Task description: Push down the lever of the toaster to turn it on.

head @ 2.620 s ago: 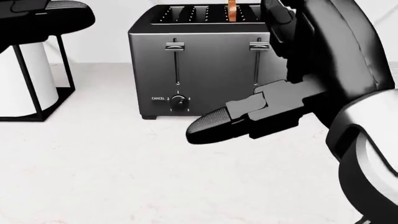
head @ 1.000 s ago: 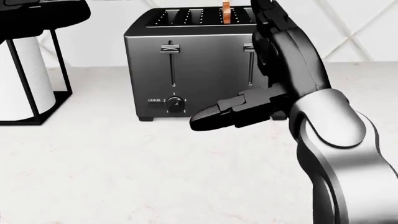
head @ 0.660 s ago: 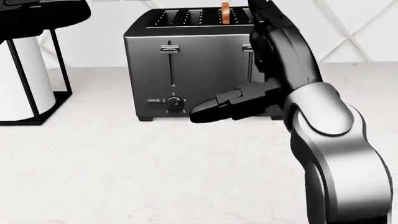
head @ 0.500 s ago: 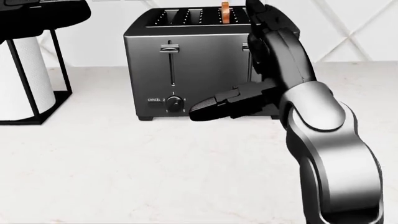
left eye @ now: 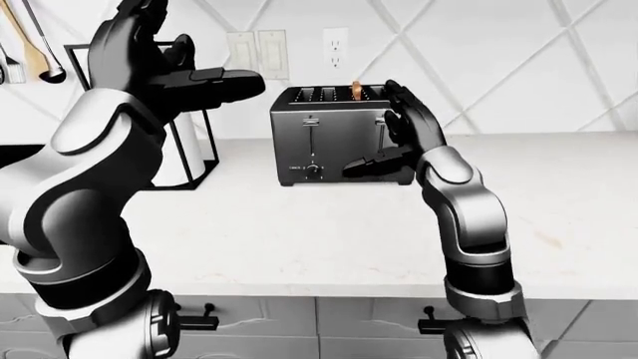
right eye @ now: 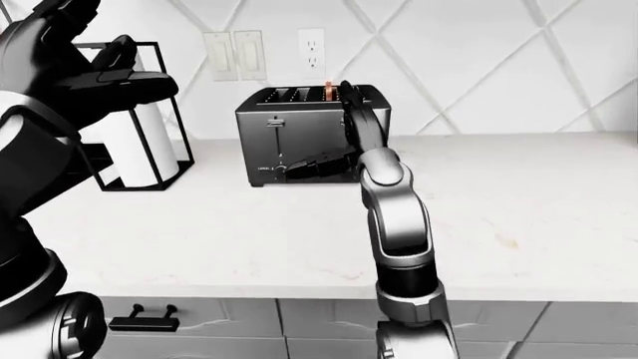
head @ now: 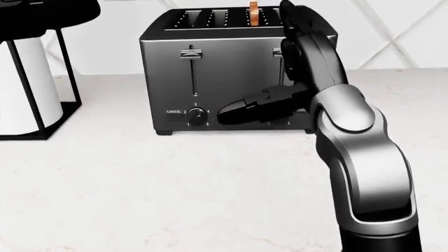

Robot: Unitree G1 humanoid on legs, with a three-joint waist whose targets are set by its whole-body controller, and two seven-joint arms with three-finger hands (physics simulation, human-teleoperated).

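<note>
A dark grey four-slot toaster (head: 224,73) stands on the white counter (head: 175,184), with a slice of toast (head: 254,13) sticking up from one slot. Its left lever (head: 190,53) sits at the top of its track. The right lever (head: 278,52) is also high and half hidden by my right hand (head: 290,52). That hand is open against the toaster's right face, fingers pointing up beside the lever, thumb (head: 238,111) jutting left near the dial (head: 197,115). My left hand (left eye: 170,63) is open and raised at the upper left, away from the toaster.
A paper towel roll in a black wire holder (head: 24,79) stands left of the toaster. Wall switches and an outlet (left eye: 336,41) sit on the tiled wall behind. Utensils (left eye: 30,45) hang at the far left. Cabinet drawers (right eye: 299,321) lie below the counter edge.
My right hand has moved in toward the toaster's right side, and its thumb has risen slightly. Both levers stay high. The view shifted a little early on.
</note>
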